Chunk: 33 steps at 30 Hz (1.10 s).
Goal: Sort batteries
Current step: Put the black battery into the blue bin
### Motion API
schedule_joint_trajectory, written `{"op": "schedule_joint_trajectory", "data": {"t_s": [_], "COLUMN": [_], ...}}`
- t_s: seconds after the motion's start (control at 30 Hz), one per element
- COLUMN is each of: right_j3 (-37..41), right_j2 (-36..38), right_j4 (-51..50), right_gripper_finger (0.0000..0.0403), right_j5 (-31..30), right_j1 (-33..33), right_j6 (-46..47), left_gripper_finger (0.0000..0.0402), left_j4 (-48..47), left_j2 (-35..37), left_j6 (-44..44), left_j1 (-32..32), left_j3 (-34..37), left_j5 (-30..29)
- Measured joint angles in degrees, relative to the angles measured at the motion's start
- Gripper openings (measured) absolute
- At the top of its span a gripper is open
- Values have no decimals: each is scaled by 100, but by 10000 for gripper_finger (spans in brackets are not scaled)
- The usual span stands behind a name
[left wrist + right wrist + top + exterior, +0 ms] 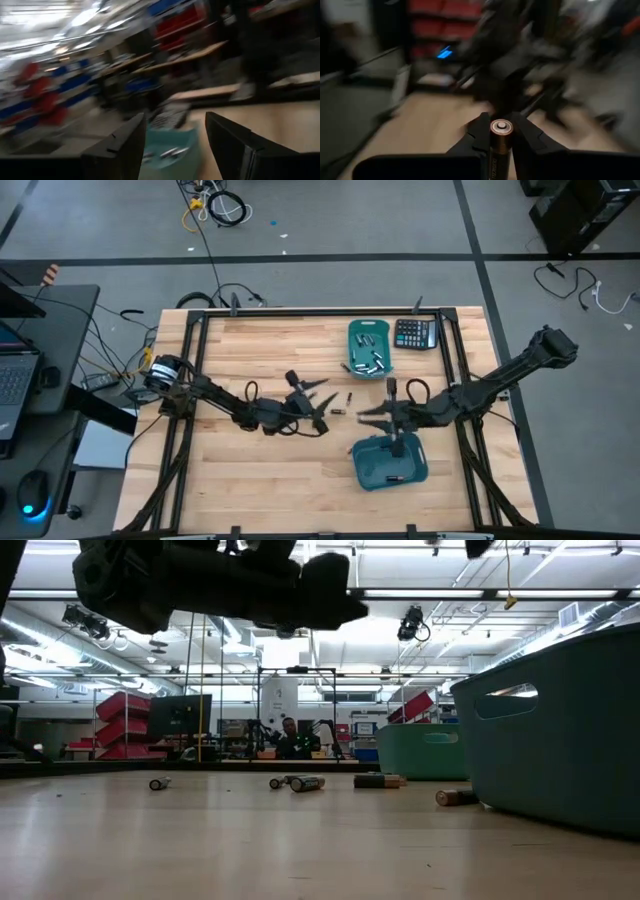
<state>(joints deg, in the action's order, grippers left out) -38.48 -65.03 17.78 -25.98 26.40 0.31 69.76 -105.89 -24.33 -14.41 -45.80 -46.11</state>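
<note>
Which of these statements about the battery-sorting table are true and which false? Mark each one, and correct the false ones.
1. The right gripper grips a battery. True.
2. The left gripper holds a battery. False: its fingers are open and empty.
3. The calculator lies inside a teal bin. False: it lies on the table beside the far bin.
4. Loose batteries lie on the table. True.

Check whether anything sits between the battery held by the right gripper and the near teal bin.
Nothing visible does. The right gripper is shut on a copper-topped cylindrical battery, just beside the near teal plastic bin; only bare wooden table lies between them.
</note>
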Motion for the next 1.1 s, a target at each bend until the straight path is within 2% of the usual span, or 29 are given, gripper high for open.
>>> {"op": "schedule_joint_trajectory", "data": {"t_s": [0.13,0.23,0.3,0.37,0.7,0.93,1.1], "right_j3": [0,2,2,2,2,2,2], "right_j2": [257,230,138,27,-382,-407,-397], "right_j4": [-1532,-2398,-2764,-3049,-3934,-3905,-3886], "right_gripper_finger": [42,42,42,42,50,65,76], "right_j5": [1116,1943,2452,2708,3126,3252,3205], "right_j1": [136,205,259,327,587,578,563], "right_j6": [1232,2171,2676,3107,3980,4054,4180], "left_gripper_finger": [209,209,209,209,209,209,209], "left_j4": [0,12,11,11,-142,-406,-813], "left_j2": [0,0,0,0,2,2,4], "left_j6": [-417,-718,-831,-915,-996,-941,-268], "left_j1": [-104,-111,-107,-108,-176,-181,-184], "left_j3": [0,0,0,0,0,0,-2], "left_j5": [-1163,-1800,-2003,-2039,-1985,-1996,-1903]}}
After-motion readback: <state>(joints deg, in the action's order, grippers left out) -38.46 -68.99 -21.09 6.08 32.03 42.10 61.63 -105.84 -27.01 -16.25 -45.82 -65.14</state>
